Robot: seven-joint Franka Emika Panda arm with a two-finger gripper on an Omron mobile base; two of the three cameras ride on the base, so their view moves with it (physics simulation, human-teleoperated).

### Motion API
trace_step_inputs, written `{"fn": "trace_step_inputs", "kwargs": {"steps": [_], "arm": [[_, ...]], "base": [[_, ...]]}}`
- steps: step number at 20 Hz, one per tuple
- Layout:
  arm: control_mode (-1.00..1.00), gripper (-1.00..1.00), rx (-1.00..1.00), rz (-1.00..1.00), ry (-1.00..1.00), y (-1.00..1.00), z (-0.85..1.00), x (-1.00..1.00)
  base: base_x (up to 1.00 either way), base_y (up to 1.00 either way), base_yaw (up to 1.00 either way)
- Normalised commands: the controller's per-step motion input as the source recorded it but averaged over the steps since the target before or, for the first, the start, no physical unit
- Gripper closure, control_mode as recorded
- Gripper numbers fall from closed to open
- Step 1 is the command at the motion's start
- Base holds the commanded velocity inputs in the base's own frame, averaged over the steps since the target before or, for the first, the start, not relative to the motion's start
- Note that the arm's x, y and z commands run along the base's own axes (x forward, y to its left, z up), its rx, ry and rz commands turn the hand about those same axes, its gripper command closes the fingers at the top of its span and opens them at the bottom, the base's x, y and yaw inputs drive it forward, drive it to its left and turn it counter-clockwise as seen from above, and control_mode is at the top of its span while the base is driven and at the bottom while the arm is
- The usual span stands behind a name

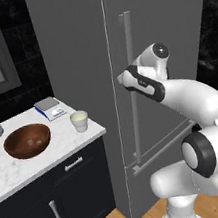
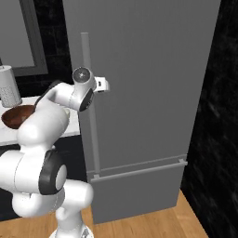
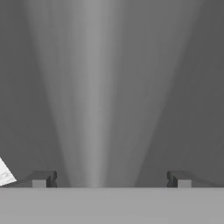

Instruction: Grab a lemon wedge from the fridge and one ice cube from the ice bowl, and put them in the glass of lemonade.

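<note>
Facing the fridge's smooth grey door, the gripper gapes wide.

Our hand faces the fridge handle

We see our fingertips spread wide, the grey bar rising between them.

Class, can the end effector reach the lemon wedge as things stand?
Probably not: the fridge door looks shut, so nothing inside is reachable. The open end effector is at its handle.
</note>
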Motion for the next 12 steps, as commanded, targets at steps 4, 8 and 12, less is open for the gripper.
{"fn": "trace_step_inputs", "kwargs": {"steps": [4, 8, 12], "arm": [[-1.0, 1.0, 0.01, 0.0, 0.04, 0.03, -0.15, 0.2], [-1.0, 1.0, 0.0, 0.0, 0.02, 0.01, -0.05, 0.04], [-1.0, 1.0, 0.0, 0.0, 0.01, 0.0, 0.0, 0.0]], "base": [[0.0, 0.0, 0.0], [0.0, 0.0, 0.0], [0.0, 0.0, 0.0]]}}
